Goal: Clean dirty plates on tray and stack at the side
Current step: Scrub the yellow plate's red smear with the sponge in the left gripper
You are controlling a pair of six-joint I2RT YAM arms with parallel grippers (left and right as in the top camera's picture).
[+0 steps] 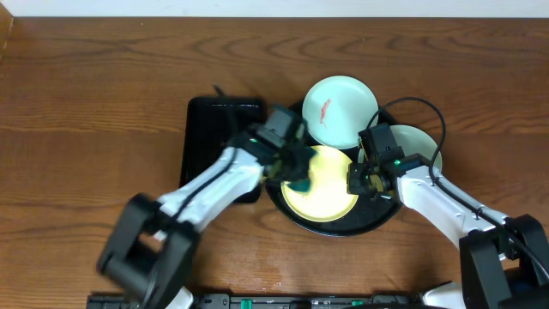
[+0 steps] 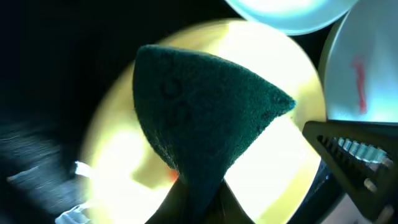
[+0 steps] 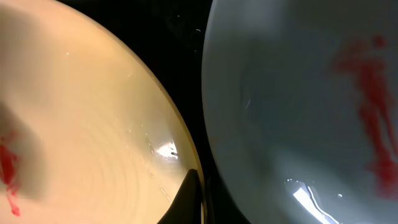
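A pale yellow plate (image 1: 330, 199) lies in the round black tray (image 1: 374, 225). My left gripper (image 1: 296, 176) is shut on a dark green sponge (image 1: 301, 183) that is held above this plate's left part. In the left wrist view the sponge (image 2: 205, 118) covers the middle of the yellow plate (image 2: 124, 155). My right gripper (image 1: 358, 178) is shut on the yellow plate's right rim (image 3: 186, 158). A mint plate (image 1: 339, 110) with a red smear leans on the tray's far edge. Another mint plate (image 1: 422, 144) sits at the right, partly under the right arm. A red smear (image 3: 7, 165) shows on the yellow plate.
A smaller rectangular black tray (image 1: 210, 129) lies left of the round one, under the left arm. Bare wooden table (image 1: 86, 112) stretches to the left and far side. The right wrist's cable (image 1: 420, 105) loops above the right mint plate.
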